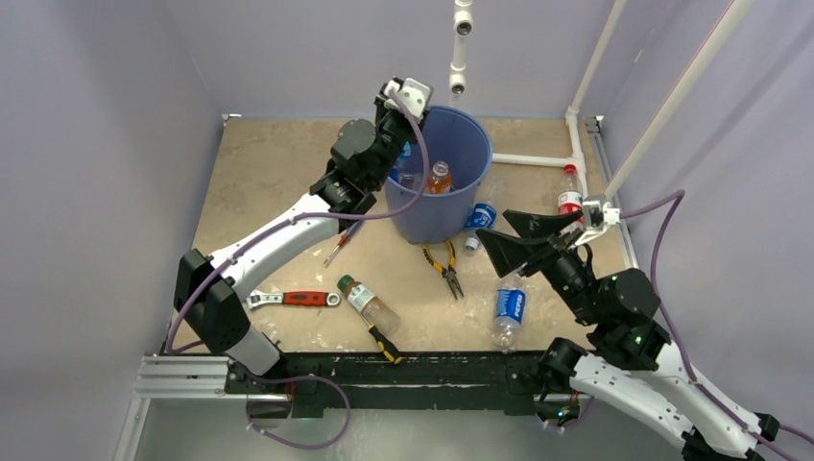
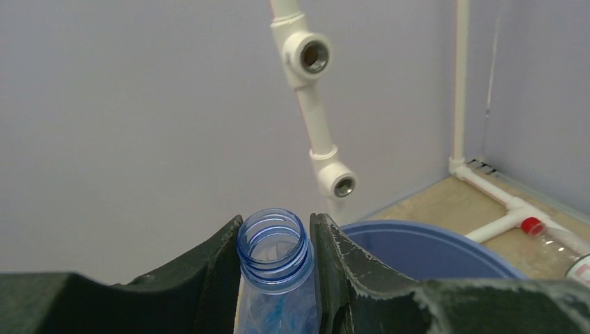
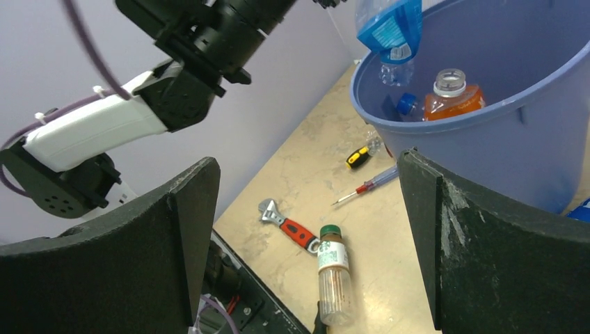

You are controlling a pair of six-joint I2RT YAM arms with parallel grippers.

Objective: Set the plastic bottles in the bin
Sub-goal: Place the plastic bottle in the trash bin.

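Observation:
The blue bin stands at the back middle of the table. An orange bottle and another bottle lie inside it. My left gripper is over the bin's left rim, shut on the neck of a clear blue uncapped bottle. That bottle hangs over the bin in the right wrist view. My right gripper is open and empty, right of the bin. A green-capped bottle, two blue-labelled bottles and a red-capped bottle lie on the table.
Pliers, a red-handled wrench, a screwdriver and a yellow-and-black-handled tool lie on the table in front of the bin. White pipes run along the back right. Purple walls enclose the table.

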